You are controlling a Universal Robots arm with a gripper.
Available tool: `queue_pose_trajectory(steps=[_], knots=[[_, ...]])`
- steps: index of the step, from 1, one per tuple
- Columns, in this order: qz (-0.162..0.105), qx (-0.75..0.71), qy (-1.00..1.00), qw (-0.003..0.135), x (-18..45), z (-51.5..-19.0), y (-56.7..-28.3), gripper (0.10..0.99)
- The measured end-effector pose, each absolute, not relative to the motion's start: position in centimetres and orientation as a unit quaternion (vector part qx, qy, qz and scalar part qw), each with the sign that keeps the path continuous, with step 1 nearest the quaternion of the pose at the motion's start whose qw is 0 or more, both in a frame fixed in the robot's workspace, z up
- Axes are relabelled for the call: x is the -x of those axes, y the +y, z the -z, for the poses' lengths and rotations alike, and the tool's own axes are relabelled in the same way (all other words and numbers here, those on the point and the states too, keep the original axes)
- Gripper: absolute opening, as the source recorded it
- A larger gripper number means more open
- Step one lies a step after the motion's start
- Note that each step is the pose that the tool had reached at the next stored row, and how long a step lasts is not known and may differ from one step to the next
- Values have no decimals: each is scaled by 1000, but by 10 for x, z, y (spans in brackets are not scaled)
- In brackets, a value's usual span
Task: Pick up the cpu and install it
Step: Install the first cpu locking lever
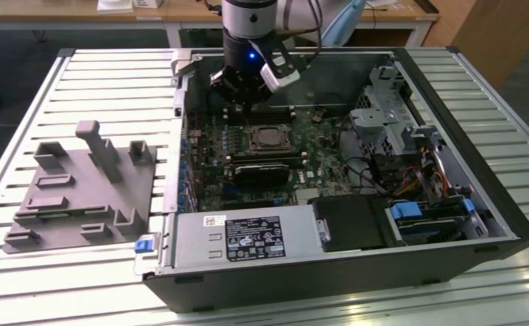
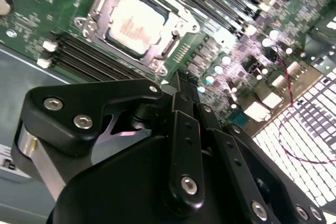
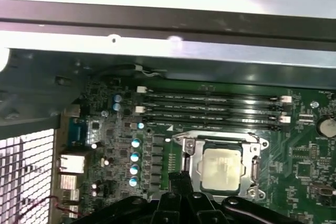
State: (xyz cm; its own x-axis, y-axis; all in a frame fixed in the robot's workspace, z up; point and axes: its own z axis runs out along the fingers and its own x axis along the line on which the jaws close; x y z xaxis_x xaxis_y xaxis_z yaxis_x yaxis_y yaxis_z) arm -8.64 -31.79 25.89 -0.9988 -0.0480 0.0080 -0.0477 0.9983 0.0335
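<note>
One arm, one gripper (image 1: 243, 102), one cpu (image 1: 266, 136), one open computer case (image 1: 464, 176), one grey fixture plate (image 1: 74, 197). Four memory slots (image 3: 210, 109) run beside the socket (image 3: 221, 167) in the first wrist view.

The cpu is a small flat square with a pale silvery top. It sits in the socket on the green motherboard (image 1: 214, 180), inside the metal frame, and nothing is holding it. Both wrist views show it seated there (image 2: 137, 24) (image 3: 222, 169).

The gripper hangs just above the board on the far side of the socket, close to the cpu but apart from it. Its fingers (image 2: 181, 90) look pressed together with nothing between them.

The case lies on its side on a white slatted metal table (image 1: 28, 102). The fixture plate with upright pegs lies on the exterior view's left, close beside the case. A wooden desk (image 1: 174, 13) stands at the far end of the room, over dark floor.
</note>
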Motion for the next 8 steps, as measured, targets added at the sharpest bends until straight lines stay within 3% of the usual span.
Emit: queue_pose_trajectory(steps=[8], knots=[[17,-24,-1000,4,96,-259,-316,106]])
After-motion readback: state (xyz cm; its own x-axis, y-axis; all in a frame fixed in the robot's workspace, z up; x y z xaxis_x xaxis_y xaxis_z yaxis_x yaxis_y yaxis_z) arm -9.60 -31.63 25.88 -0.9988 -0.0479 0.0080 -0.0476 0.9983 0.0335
